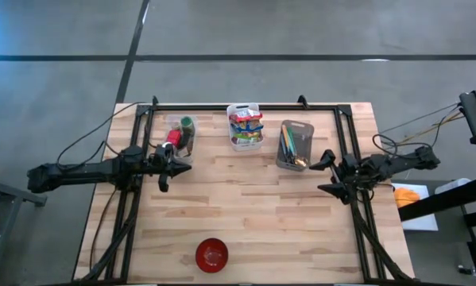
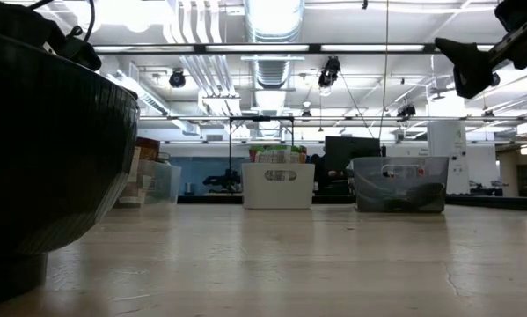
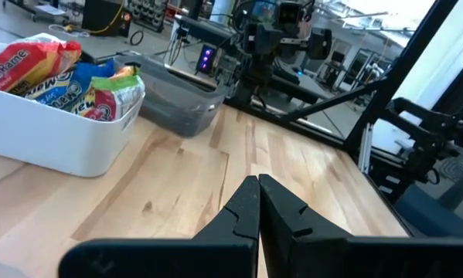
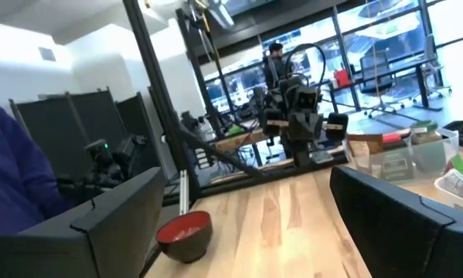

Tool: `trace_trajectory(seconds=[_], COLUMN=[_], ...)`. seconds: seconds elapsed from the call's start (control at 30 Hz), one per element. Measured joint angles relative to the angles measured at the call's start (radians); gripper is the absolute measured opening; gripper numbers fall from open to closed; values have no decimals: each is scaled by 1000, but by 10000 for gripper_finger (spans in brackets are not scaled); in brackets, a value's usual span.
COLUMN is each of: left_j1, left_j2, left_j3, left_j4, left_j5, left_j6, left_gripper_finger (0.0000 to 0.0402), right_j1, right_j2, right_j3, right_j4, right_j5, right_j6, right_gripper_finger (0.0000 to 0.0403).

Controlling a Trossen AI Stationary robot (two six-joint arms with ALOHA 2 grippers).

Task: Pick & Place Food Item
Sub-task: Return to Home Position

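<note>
Overhead looking straight down, low view level across table (image 1: 261,214), wrist views facing each other.

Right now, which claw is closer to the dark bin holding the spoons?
The right claw: it hangs open just right of the dark bin. The left claw, shut, sits far off on the other side, beyond the white bin.

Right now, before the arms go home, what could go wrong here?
The shut left gripper sits close to the clear bin; a sideways swing could bump it. The open right gripper is near the grey bin holding spoons; a spread finger might catch its rim.
</note>
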Motion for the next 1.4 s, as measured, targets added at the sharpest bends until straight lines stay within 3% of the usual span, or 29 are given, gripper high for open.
trace_trajectory(seconds=[0.3, 0.77, 1.03, 1.4], left_j1=[1, 1, 1, 1], left_j2=[3, 3, 3, 3], left_j3=[0, -1, -1, -2], left_j4=[0, -18, -93, -174], left_j5=[-4, -8, -8, -8], left_j6=[34, 59, 59, 56], left_gripper_finger=[1, 1, 1, 1], right_j1=[0, -1, -1, -1], right_j2=[8, 8, 8, 9], right_j3=[0, 0, 0, 0], right_j4=[-36, -23, -73, -79], right_j5=[9, 9, 9, 9], right_j6=[-87, -44, -191, -193], right_gripper_finger=[366, 366, 366, 366])
